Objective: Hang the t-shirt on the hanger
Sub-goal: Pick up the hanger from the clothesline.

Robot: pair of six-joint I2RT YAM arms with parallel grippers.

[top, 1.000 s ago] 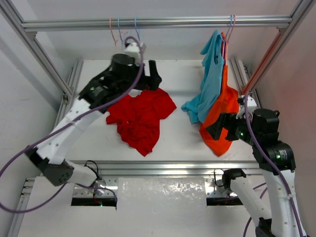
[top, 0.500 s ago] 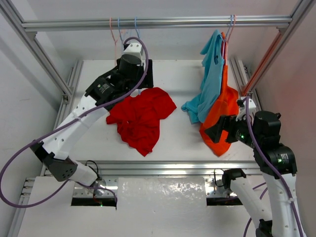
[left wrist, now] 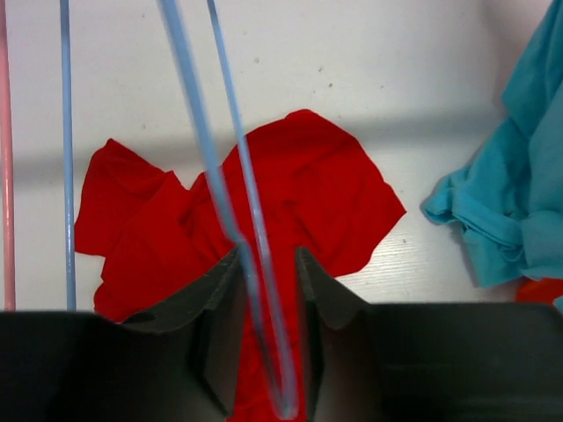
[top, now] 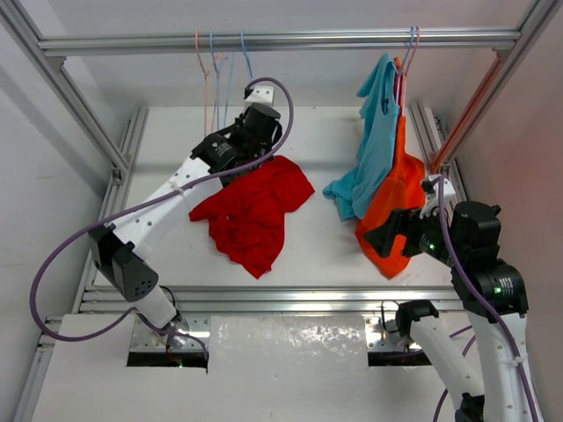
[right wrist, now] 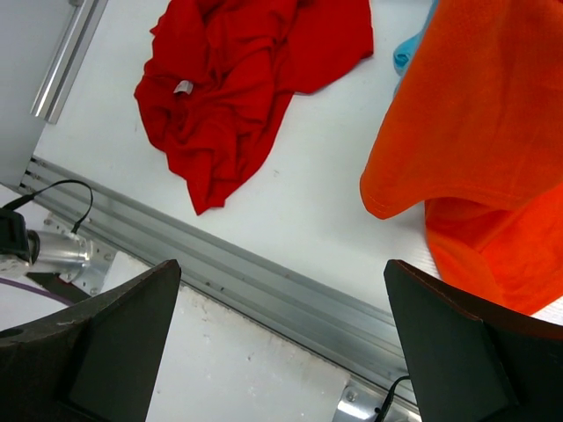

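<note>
Overhead view first: the left claw [top: 246, 136] is raised at the far side of the desk [top: 325, 255], up against the hanger [top: 230, 92], whose light-blue wires drop almost straight down from the rail [top: 352, 40]. The t-shirt [top: 253, 207] lies crumpled on the desk, below that claw and just to its near side. The right claw [top: 387, 236] is well off to the side by the orange shirt [top: 398, 189], so the left arm is the nearer one to both task things.

Left wrist view: the hanger [left wrist: 255, 255] runs lengthwise between the two fingers [left wrist: 215, 294], which stand close on either side of it; whether they pinch the wire I cannot tell. The t-shirt [left wrist: 299, 185] spreads directly beyond the fingertips.

Right wrist view: the right claw [right wrist: 281, 272] stands wide apart, holding nothing, with the t-shirt [right wrist: 246, 79] across the desk, away to its left.
</note>
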